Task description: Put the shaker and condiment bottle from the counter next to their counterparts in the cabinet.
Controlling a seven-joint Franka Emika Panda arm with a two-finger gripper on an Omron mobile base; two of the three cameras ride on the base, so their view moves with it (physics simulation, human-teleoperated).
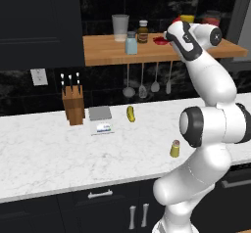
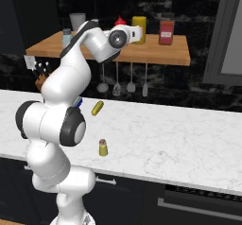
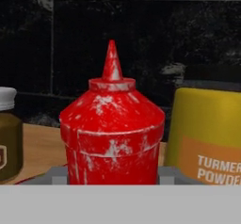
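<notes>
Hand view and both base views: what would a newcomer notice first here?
The red condiment bottle stands out in the hand view, close before the claw, beside a yellow bottle on the cabinet. In the base views the white arm reaches up to that shelf. The olive shaker waits alone on the counter.

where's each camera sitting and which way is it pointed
left base view: behind the arm's left, facing the counter and cabinet; arm at right.
right base view: behind its right, same scene; arm at left. Both share the shaker.
hand view: on the hand, facing the condiment bottle between the end effector fingers.
</notes>
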